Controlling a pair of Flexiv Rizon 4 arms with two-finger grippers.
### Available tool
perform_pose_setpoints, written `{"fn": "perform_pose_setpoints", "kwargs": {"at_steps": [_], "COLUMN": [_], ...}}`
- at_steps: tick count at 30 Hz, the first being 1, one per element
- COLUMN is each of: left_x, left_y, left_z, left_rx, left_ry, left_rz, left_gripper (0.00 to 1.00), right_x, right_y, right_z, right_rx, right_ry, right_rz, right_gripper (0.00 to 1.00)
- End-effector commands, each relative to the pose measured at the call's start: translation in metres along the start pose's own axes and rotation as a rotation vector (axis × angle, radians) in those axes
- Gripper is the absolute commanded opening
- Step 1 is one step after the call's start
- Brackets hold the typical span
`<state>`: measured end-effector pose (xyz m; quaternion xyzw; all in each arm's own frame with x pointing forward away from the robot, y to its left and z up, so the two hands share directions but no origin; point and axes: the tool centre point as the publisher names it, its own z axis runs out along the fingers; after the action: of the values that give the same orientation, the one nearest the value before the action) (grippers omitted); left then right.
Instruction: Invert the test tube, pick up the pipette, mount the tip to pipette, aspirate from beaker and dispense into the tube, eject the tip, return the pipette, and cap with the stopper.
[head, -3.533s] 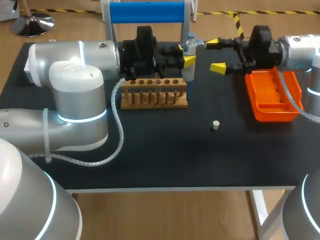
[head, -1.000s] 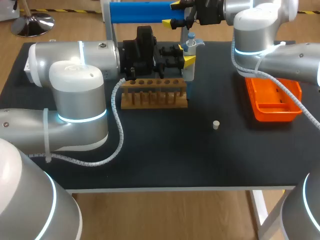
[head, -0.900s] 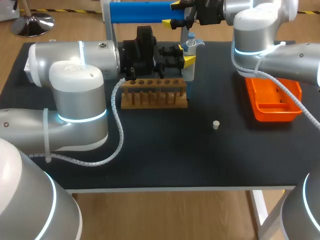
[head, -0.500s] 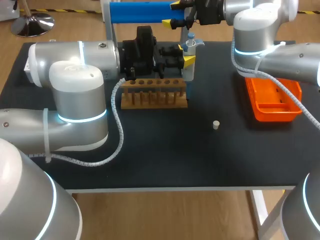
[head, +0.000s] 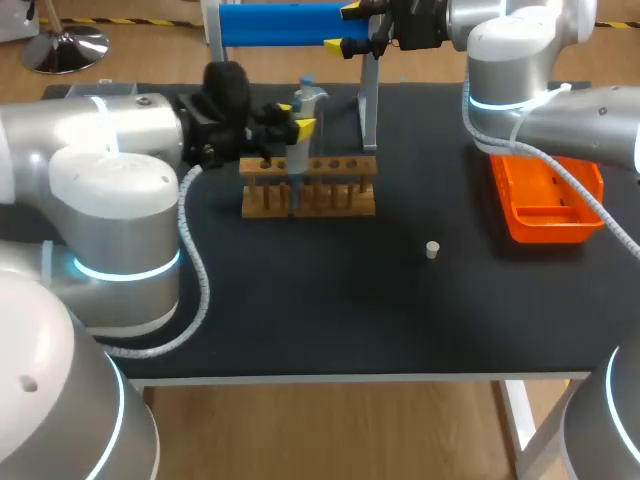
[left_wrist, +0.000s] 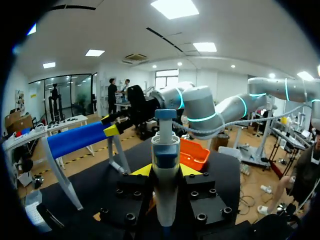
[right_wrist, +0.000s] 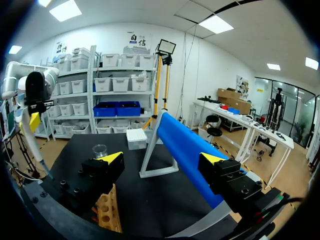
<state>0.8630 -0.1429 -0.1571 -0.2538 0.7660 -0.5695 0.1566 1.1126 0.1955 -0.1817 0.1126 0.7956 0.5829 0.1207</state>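
My left gripper (head: 297, 122) is shut on the blue-and-white pipette (head: 297, 155), held upright over the wooden tube rack (head: 330, 192), its lower end in front of the rack's left half. In the left wrist view the pipette (left_wrist: 165, 165) stands between the yellow tips of this gripper (left_wrist: 165, 172). My right gripper (head: 362, 27) is open and empty, high at the table's back by the blue bar stand (head: 285, 22). From the right wrist view, the open gripper (right_wrist: 162, 158) looks toward a glass beaker (right_wrist: 100, 150) and a white tip box (right_wrist: 136, 138). A small white stopper (head: 432, 250) lies on the mat.
An orange tray (head: 545, 195) sits at the right side of the black table, under my right arm. The blue bar stand's leg (head: 368, 100) rises just behind the rack. My bulky left arm (head: 110, 200) covers the table's left part.
My left arm has carried the pipette away from the stand, leftward and toward the front, over the rack. Since 3.5 s ago the right gripper moved from beside the orange tray to the blue bar.
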Motion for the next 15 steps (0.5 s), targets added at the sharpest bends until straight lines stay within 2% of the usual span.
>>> {"fn": "perform_pose_setpoints", "kwargs": {"at_steps": [1,9,15], "left_x": [-0.022,-0.071,-0.107], "left_y": [0.007,0.006,0.000], "left_z": [-0.058,-0.079,-0.082], "left_rx": [-0.018,-0.033,-0.042], "left_ry": [-0.036,-0.165,-0.225], "left_rz": [-0.006,-0.009,-0.010], "left_gripper": [0.00,0.00,0.00], "right_x": [0.000,0.000,0.000], "right_y": [0.000,0.000,0.000], "right_z": [-0.001,-0.001,-0.001], "right_rx": [0.002,0.002,0.002], "right_ry": [0.002,0.002,0.002], "right_rz": [0.000,0.000,0.000], "right_gripper": [1.00,1.00,1.00]}}
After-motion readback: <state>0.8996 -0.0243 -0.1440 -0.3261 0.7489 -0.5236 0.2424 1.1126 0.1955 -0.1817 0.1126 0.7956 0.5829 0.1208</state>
